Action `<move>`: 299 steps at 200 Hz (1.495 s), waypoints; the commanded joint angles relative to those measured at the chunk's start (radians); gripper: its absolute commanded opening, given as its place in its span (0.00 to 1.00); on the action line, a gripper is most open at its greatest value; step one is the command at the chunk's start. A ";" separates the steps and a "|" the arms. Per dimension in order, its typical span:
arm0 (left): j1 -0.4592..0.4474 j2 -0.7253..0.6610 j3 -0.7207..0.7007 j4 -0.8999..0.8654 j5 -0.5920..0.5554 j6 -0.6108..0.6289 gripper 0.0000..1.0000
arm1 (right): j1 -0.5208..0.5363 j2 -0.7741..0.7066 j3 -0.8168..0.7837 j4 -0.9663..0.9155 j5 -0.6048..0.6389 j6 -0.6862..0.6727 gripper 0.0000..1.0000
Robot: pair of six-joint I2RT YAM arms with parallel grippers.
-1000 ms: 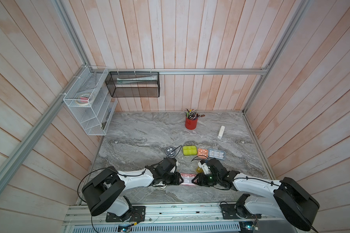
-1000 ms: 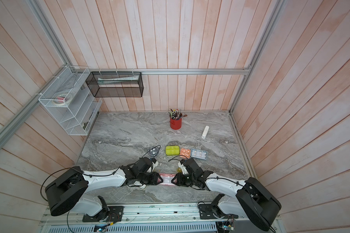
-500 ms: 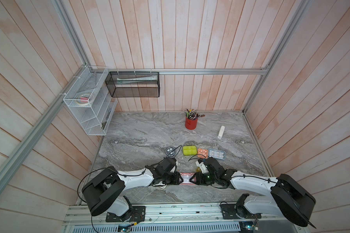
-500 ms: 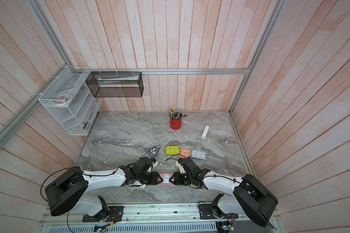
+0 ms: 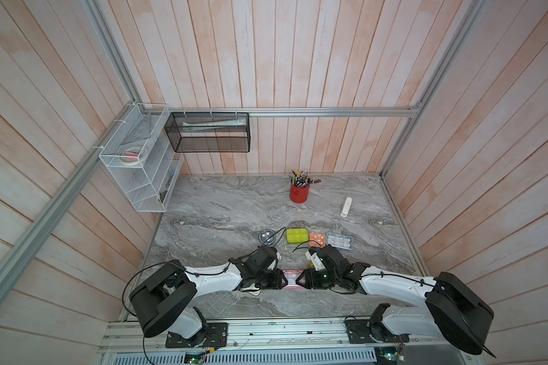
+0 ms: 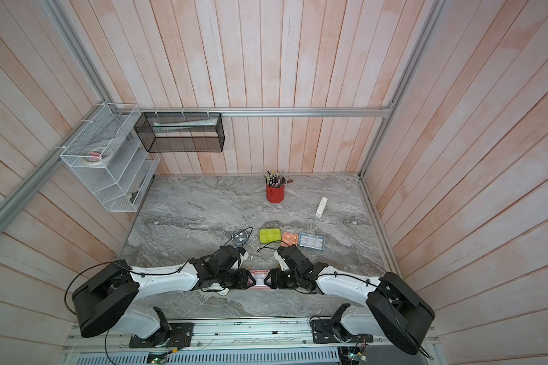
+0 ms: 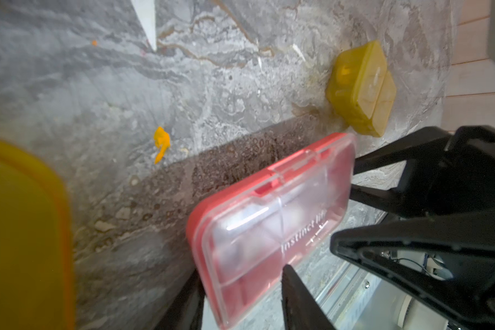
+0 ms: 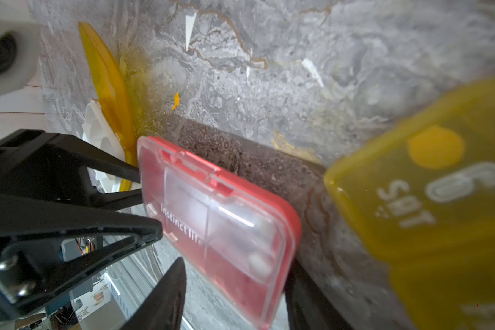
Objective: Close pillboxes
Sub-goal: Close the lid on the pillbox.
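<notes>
Left wrist view: grips one short end of the pink-red pillbox point(image 7: 269, 228), lid down, in the left gripper point(image 7: 240, 274), near the table's point(image 5: 234, 205) front edge, beside the small olive pillbox point(image 7: 360, 88). Flanks the opposite end with the right gripper point(image 8: 235, 268), parted, one finger clear of the lid.

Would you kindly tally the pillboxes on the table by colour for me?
Yellow pillbox: 1
Olive pillbox: 1
Pink-red pillbox: 1
Lime pillbox: 1
Orange pillbox: 1
Light blue pillbox: 1
Dark round pillbox: 1
Total: 7
</notes>
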 commanded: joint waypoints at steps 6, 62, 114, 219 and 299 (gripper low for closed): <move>0.015 0.003 -0.009 -0.062 -0.031 0.022 0.50 | 0.004 -0.071 0.011 -0.115 0.048 -0.015 0.57; 0.035 0.002 -0.010 -0.029 -0.003 0.015 0.51 | 0.004 -0.198 0.018 -0.076 0.035 0.016 0.49; 0.052 0.011 -0.010 0.005 0.012 0.014 0.51 | 0.004 -0.150 -0.072 0.208 -0.108 0.080 0.24; 0.056 0.033 -0.005 0.019 0.025 0.018 0.47 | -0.010 -0.018 -0.139 0.344 -0.186 0.082 0.11; 0.055 0.060 0.004 0.025 0.035 0.021 0.45 | -0.027 0.005 -0.139 0.323 -0.177 0.065 0.07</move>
